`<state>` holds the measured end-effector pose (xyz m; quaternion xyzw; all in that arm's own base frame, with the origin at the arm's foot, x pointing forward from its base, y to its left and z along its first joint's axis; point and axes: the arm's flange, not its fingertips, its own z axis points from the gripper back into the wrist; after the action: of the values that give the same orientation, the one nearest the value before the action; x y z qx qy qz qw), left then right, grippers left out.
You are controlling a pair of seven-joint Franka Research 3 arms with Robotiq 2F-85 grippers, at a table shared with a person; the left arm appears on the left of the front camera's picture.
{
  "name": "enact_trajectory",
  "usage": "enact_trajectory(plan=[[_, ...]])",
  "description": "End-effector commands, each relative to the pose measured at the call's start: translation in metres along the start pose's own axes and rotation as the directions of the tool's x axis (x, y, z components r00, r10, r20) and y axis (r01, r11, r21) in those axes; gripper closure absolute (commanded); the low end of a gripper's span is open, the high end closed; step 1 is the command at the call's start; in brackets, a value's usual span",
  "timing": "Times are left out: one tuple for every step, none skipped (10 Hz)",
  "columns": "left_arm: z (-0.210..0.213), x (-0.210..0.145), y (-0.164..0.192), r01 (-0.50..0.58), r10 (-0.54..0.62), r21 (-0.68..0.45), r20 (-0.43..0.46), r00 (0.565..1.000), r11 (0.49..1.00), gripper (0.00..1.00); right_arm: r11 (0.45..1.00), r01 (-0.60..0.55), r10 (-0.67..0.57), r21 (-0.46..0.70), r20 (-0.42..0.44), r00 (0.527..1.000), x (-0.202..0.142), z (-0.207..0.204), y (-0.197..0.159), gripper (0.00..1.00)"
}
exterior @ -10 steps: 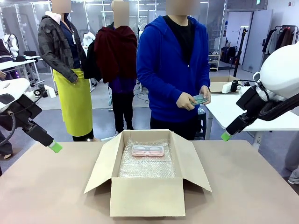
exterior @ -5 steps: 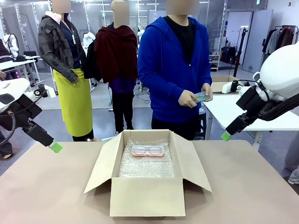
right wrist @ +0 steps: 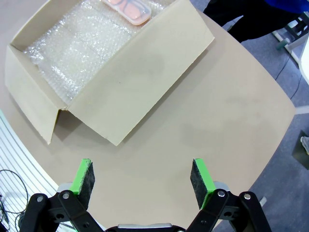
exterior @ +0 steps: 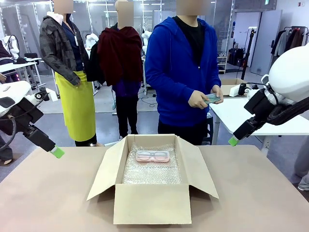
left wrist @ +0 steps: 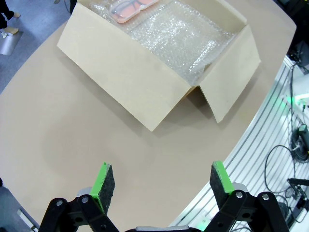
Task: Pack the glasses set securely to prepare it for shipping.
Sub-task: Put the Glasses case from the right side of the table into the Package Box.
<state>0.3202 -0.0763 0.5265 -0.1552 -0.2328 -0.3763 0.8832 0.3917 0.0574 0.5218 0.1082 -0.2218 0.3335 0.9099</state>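
Seeing the mint case [exterior: 212,99] shift sideways in the person's hand [exterior: 198,100], still unpacked, I wait. Left end effector [left wrist: 161,180], right end effector [right wrist: 142,180]: both spread.

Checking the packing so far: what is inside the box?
A pink case lies on bubble wrap lining the box, near its far wall. The wrap hides the box floor and anything under it.

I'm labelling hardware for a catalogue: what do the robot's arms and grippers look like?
The left arm and right arm have rounded white shells, turning black toward the wrists. The left gripper and right gripper are black, with bolted linkages and bright green pads.
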Motion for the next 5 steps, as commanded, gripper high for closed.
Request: enact_trajectory(plan=[[0.0003,-0.0006,0.0013,0.012,-0.011,-0.018,0.018,1.0,1.0,0.0,1.0,0.001,-0.001,-0.01,0.003,1.0,0.0009,0.0006,0.0001,0.0],[0.0003,-0.0006,0.0013,0.012,-0.011,-0.018,0.018,1.0,1.0,0.0,1.0,0.001,-0.001,-0.01,0.003,1.0,0.0009,0.0006,0.0001,0.0],[0.0003,-0.0006,0.0013,0.012,-0.011,-0.018,0.018,1.0,1.0,0.0,1.0,0.001,-0.001,-0.01,0.003,1.0,0.0009,0.0006,0.0001,0.0],[0.0003,-0.0006,0.0013,0.012,-0.011,-0.018,0.018,1.0,1.0,0.0,1.0,0.001,-0.001,-0.01,0.003,1.0,0.0009,0.0006,0.0001,0.0],[0.0003,-0.0006,0.0013,0.012,-0.011,-0.018,0.018,1.0,1.0,0.0,1.0,0.001,-0.001,-0.01,0.003,1.0,0.0009,0.0006,0.0001,0.0]])
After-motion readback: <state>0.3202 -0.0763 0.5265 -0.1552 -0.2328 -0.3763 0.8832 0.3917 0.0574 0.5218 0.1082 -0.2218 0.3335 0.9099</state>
